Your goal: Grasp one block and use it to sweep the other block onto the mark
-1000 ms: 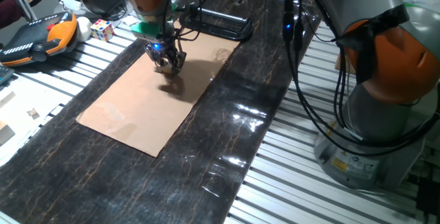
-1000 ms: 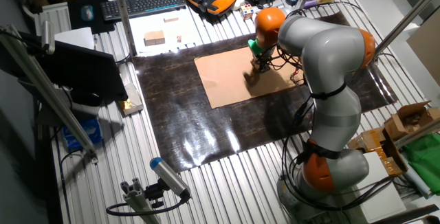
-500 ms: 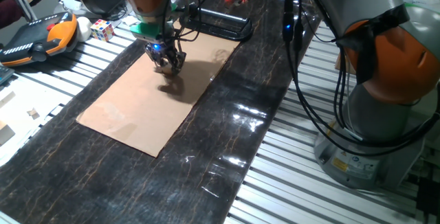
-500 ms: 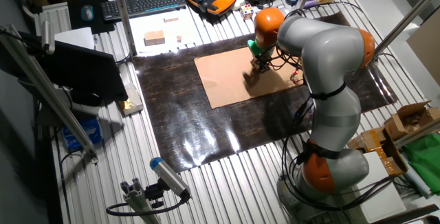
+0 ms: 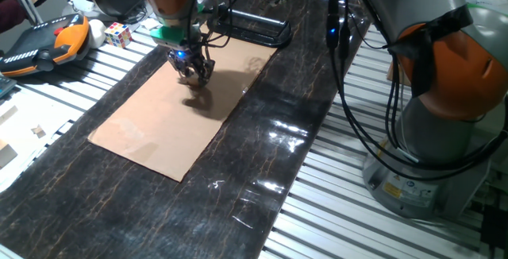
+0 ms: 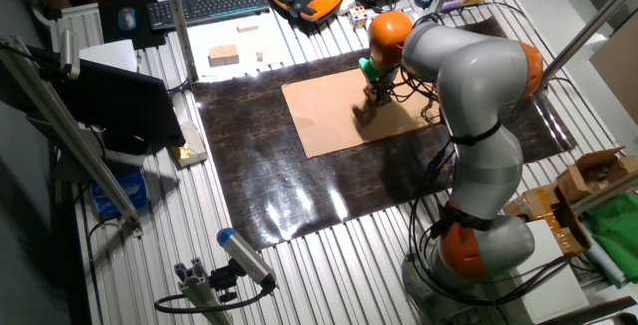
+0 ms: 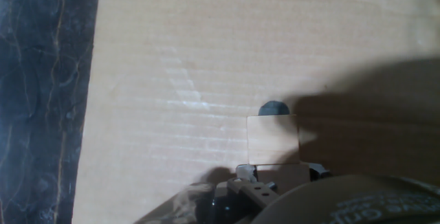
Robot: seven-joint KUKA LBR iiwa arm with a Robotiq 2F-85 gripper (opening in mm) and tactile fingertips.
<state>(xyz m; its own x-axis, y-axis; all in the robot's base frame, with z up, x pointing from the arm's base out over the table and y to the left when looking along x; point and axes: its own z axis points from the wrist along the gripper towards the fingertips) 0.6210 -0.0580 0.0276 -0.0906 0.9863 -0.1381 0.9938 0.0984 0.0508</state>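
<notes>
In the hand view a tan block (image 7: 273,139) sits between my gripper's (image 7: 280,171) fingertips, which look shut on its sides. The block's far edge touches the mark (image 7: 273,106), a small dark dot half showing just beyond it on the tan cardboard (image 7: 172,66). The other block is hidden in every view. From the fixed cameras the gripper (image 5: 196,75) (image 6: 377,98) stands low over the far part of the cardboard (image 5: 159,124) (image 6: 334,121), and neither a block nor the mark can be made out under it.
The cardboard lies on a black mat (image 5: 262,156). A colourful puzzle cube (image 5: 117,33) and an orange teach pendant (image 5: 44,43) lie beyond the mat. Cables (image 5: 349,92) and my arm's base (image 5: 444,132) stand to the right. A keyboard (image 6: 209,4) and wooden pieces (image 6: 224,55) sit farther off.
</notes>
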